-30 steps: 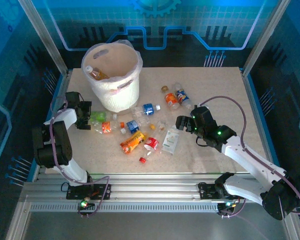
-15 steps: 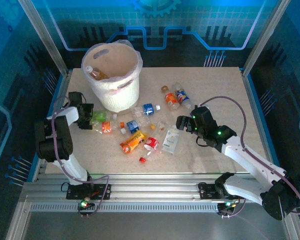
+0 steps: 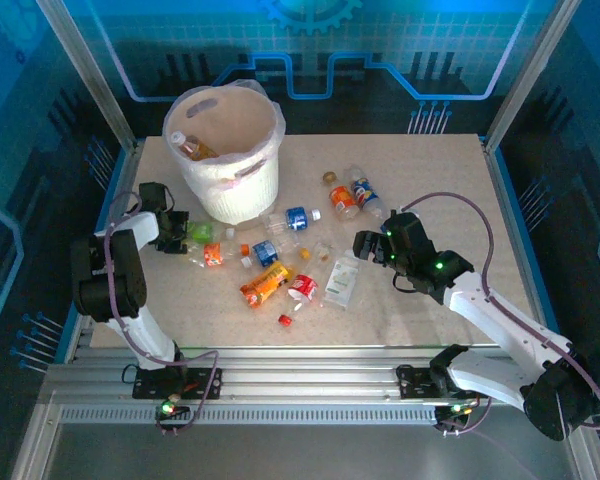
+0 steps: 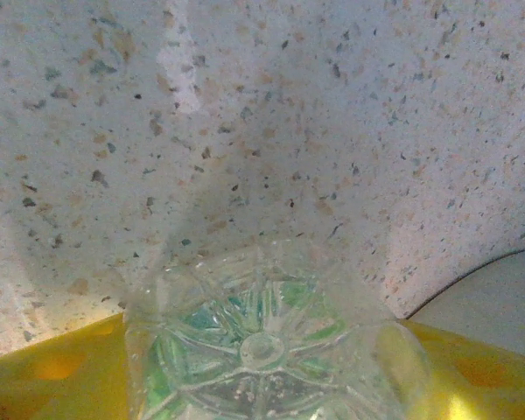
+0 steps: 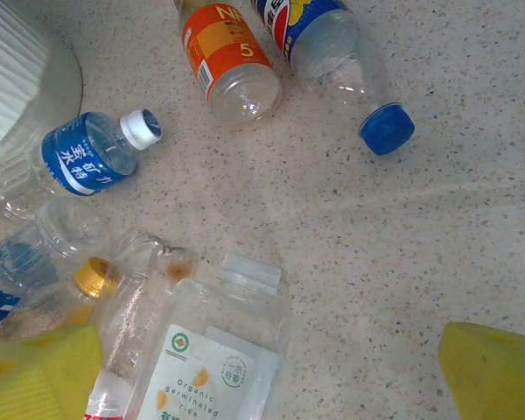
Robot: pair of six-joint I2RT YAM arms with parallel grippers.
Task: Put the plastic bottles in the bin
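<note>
Several plastic bottles lie scattered mid-table in front of the white bin [image 3: 242,190], and one bottle [image 3: 190,147] lies inside it. My left gripper [image 3: 177,233] is low at the left, beside the bin. Its yellow fingers [image 4: 52,376] press both sides of a clear green-labelled bottle [image 4: 262,350], seen base-on. My right gripper [image 5: 267,367] hangs open above the table, over a clear rice pouch [image 5: 210,359]. Ahead of it lie a blue-labelled bottle [image 5: 87,157], an orange-labelled bottle [image 5: 232,57] and a blue-capped bottle [image 5: 332,44].
A crushed orange bottle [image 3: 264,285] and a red one [image 3: 301,288] with a red cap [image 3: 285,320] lie nearer the front edge. Metal frame posts and blue panels bound the table on its sides and back. The bin stands close on the left gripper's far right.
The left gripper has slid a little toward the green-labelled bottle and closed its fingers around it. The right arm has not moved.
</note>
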